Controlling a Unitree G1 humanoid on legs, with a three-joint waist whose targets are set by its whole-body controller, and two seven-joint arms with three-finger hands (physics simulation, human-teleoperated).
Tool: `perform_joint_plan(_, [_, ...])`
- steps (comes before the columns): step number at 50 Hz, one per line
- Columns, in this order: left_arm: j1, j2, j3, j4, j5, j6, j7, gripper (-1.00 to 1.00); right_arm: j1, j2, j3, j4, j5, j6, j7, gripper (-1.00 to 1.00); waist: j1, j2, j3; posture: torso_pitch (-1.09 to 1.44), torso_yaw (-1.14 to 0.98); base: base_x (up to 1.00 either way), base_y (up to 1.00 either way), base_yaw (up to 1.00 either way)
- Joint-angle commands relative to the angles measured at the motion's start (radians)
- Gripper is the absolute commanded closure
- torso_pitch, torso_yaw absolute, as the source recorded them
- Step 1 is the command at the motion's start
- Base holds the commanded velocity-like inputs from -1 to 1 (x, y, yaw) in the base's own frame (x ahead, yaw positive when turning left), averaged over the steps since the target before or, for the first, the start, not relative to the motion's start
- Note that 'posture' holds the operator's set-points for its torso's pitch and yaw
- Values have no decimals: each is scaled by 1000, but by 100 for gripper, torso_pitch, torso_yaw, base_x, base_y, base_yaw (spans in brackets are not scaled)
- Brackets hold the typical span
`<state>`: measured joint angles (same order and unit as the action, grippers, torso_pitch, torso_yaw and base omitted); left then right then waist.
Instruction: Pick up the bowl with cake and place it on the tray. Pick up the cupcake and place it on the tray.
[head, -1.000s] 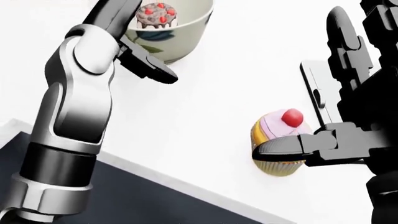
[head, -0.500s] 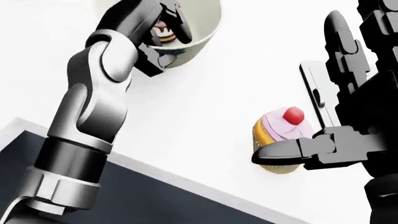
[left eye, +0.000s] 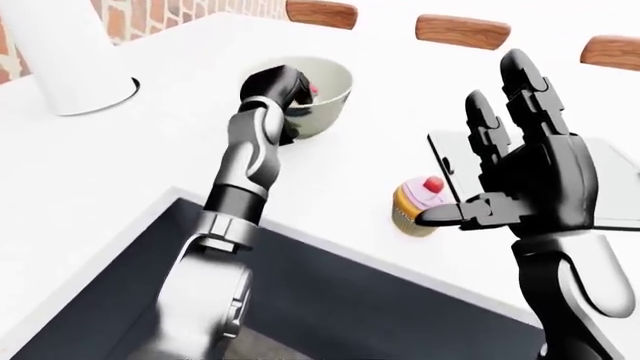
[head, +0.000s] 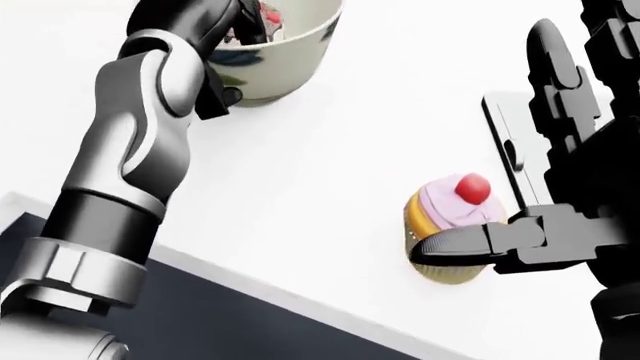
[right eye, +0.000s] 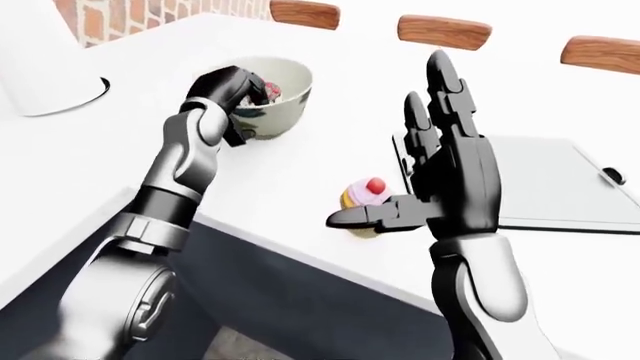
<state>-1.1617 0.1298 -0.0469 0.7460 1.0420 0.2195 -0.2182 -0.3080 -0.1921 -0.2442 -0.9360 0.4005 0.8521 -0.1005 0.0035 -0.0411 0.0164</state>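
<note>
White tabletop (left eye: 150, 150) carries everything in the left-eye view: the pale bowl (left eye: 325, 101) with cake sits toward the top, and the left robot hand (left eye: 280, 86) reaches over its near rim, fingers dipping inside. Whether they actually pinch the wall I cannot tell. The cupcake (left eye: 418, 206) stands just beside the tray (left eye: 610, 202), whose corner shows behind the right robot hand (left eye: 525, 161), which is spread wide, thumb out, holding nothing.

In the head view the bowl (head: 285, 52) fills the top left, the cake (head: 270, 13) peeking past the black fingers (head: 225, 30). A good grip here likely means clamping the rim between fingers inside and thumb outside, then lifting level so the cake stays put. The cupcake (head: 450, 225) lies partly behind the right thumb.

The right-eye view shows the tray (right eye: 540, 184) best, flat and well apart from the bowl (right eye: 275, 97); the carry should pass above the cupcake (right eye: 365, 199) and clear the raised right robot hand (right eye: 440, 157).
</note>
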Motion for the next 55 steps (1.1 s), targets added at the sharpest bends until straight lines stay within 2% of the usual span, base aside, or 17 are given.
perform_joint_plan(1, [-44, 16, 12, -80, 3, 10, -23, 100, -24, -11, -12, -27, 5, -22, -3, -100, 2, -1, -28, 0, 0, 0, 0, 0])
perform_joint_plan(10, [-47, 50, 29, -337, 48, 64, -183, 100, -75, -52, -57, -70, 71, 61, -33, -100, 0, 0, -17, 0, 0, 0, 0, 0])
perform_joint_plan(13, [-41, 66, 38, -445, 68, 83, -247, 100, -99, -82, -80, -74, 105, 97, -35, -100, 0, -1, -10, 0, 0, 0, 0, 0])
perform_joint_plan(19, [-25, 82, 46, -567, 107, 78, -314, 100, -167, -148, -115, -88, 181, 207, -42, -100, 0, -5, 4, 0, 0, 0, 0, 0])
perform_joint_plan(23, [-27, 79, 55, -623, 113, 90, -359, 100, -221, -207, -123, -96, 225, 293, -48, -100, 2, -6, 9, 0, 0, 0, 0, 0])
perform_joint_plan(26, [-21, 75, 57, -671, 116, 108, -402, 100, -235, -255, -110, -107, 234, 346, -24, -100, 2, -7, 13, 0, 0, 0, 0, 0])
perform_joint_plan(32, [-21, 71, 56, -710, 125, 118, -438, 100, -278, -340, -104, -111, 280, 406, -20, -100, 2, -9, 20, 0, 0, 0, 0, 0])
perform_joint_plan(38, [-27, 71, 56, -723, 132, 119, -449, 100, -318, -429, -102, -111, 395, 436, -83, -100, 3, -12, 24, 0, 0, 0, 0, 0])
perform_joint_plan(43, [-25, 76, 60, -732, 137, 117, -455, 100, -315, -486, -50, -111, 338, 431, -49, -100, 4, -17, 26, 0, 0, 0, 0, 0])
perform_joint_plan(46, [-27, 75, 61, -730, 136, 117, -455, 100, -327, -533, 10, -111, 269, 432, -8, -100, 6, -19, 26, 0, 0, 0, 0, 0])
perform_joint_plan(50, [-26, 76, 61, -727, 134, 117, -454, 100, -368, -542, 67, -111, 161, 461, 49, -100, 8, -21, 25, 0, 0, 0, 0, 0])
perform_joint_plan(51, [-26, 76, 61, -726, 134, 117, -451, 100, -378, -581, 97, -111, 128, 462, 56, -100, 8, -21, 24, 0, 0, 0, 0, 0])
perform_joint_plan(52, [-23, 77, 61, -725, 133, 115, -449, 100, -396, -570, 99, -111, 135, 477, 59, -100, 9, -22, 24, 0, 0, 0, 0, 0])
perform_joint_plan(53, [-23, 79, 62, -722, 133, 114, -448, 100, -408, -617, 125, -111, 126, 479, 56, -100, 10, -21, 24, 0, 0, 0, 0, 0])
perform_joint_plan(54, [-26, 81, 64, -717, 131, 114, -445, 100, -433, -610, 117, -111, 149, 504, 50, -100, 10, -22, 24, 0, 0, 0, 0, 0])
perform_joint_plan(55, [-26, 82, 64, -714, 130, 112, -442, 100, -449, -640, 129, -111, 160, 515, 39, -100, 12, -22, 23, 0, 0, 0, 0, 0])
